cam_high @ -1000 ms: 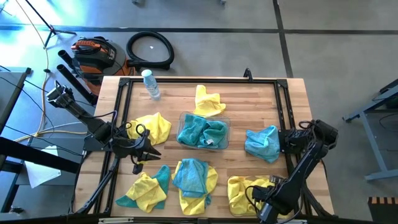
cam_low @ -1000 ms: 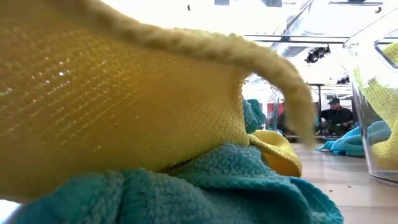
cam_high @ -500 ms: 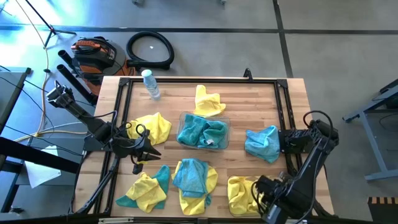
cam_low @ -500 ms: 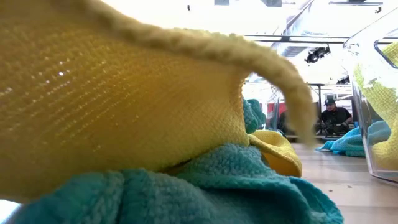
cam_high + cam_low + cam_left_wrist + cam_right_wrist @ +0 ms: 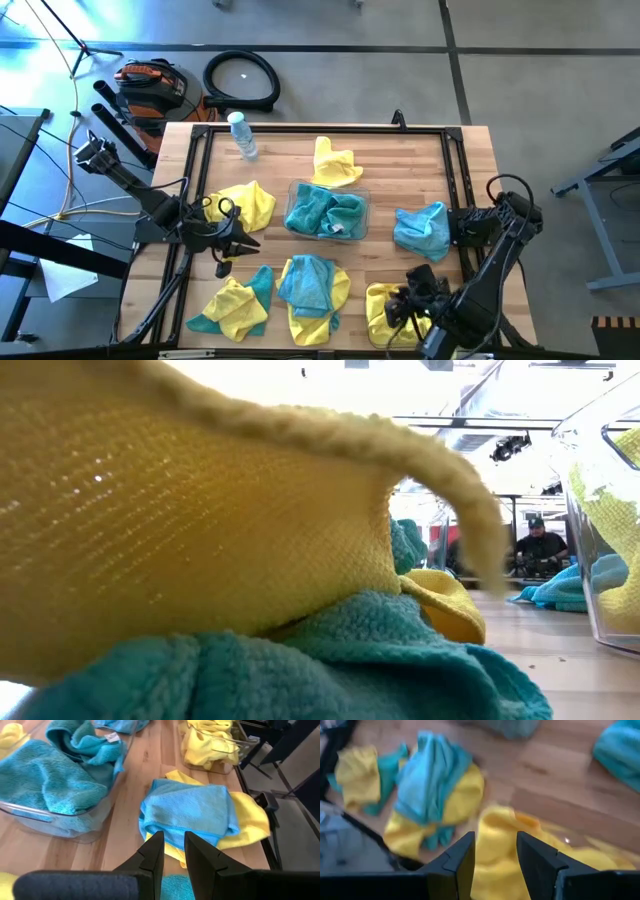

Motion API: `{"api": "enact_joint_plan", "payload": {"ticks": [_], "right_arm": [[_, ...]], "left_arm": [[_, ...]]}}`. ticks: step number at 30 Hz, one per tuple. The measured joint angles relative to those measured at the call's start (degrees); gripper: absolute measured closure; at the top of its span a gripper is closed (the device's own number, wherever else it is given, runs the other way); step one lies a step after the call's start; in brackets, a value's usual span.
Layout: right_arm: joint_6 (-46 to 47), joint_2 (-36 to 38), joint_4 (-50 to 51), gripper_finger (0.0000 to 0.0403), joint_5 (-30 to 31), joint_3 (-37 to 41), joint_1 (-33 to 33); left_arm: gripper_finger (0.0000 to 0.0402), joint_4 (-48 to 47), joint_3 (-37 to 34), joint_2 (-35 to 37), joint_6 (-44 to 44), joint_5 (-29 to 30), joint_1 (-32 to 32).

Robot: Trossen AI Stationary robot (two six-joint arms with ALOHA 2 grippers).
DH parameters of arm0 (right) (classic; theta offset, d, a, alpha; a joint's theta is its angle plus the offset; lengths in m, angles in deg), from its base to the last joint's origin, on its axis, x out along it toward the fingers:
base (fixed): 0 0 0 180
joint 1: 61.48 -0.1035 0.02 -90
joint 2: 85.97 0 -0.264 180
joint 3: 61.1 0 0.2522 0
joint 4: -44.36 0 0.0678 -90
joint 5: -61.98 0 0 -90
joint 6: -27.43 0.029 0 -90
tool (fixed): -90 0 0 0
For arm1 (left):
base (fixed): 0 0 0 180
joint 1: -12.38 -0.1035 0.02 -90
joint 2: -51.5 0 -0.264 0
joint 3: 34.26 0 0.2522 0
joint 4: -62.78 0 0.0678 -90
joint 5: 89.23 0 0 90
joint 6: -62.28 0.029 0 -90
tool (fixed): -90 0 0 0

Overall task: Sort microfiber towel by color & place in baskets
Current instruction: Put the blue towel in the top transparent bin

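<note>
Right gripper (image 5: 408, 303) has shifted from table's front edge in over yellow-filled basket (image 5: 372, 291) at front right; fingers apart with clear gap, nothing held. Left gripper (image 5: 246, 247) unmoved at left side, fingers (image 5: 152, 855) slightly apart, empty. Second basket (image 5: 362, 200) mid-table holds teal towels (image 5: 322, 211). Loose: teal towel (image 5: 422, 230) near right arm, blue-on-yellow pile (image 5: 312, 285) front centre, yellow towel (image 5: 334, 162) at back, yellow towel (image 5: 247, 203) and yellow-teal pair (image 5: 235, 305) at left. Bottle (image 5: 241, 135) back left. Low view blocked by yellow cloth (image 5: 190, 510)
</note>
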Motion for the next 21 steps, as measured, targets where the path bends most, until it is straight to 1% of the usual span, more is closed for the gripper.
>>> {"api": "enact_joint_plan", "payload": {"ticks": [4,7,11,17,19,21], "right_arm": [[-0.45,-0.25,2.84,0.0265,2.66,0.02,2.81],[-3.5,-0.56,4.42,0.0265,3.45,0.05,5.68],[-9.97,-0.57,4.95,0.0265,4.45,0.07,8.8],[-14.93,-0.52,9.57,0.0267,4.62,0.14,11.69],[-17.52,0.84,7.66,0.0271,4.54,2.42,12.47],[-19.26,3.36,4.18,0.0276,3.92,7.1,13.25]], "left_arm": [[0.034,0.0,0.0,0.01,-0.02,0.06,-1.91],[0.034,-0.06,0.06,0.01,-0.04,0.06,-3.43],[0.034,0.05,0.77,0.01,0.15,-0.15,-5.23],[0.034,0.13,2.31,0.01,4.63,-0.18,-9.1],[0.034,0.62,2.47,0.01,4.83,-0.21,-10.62],[0.034,1.24,2.47,0.01,4.83,-0.21,-11.97]]}}
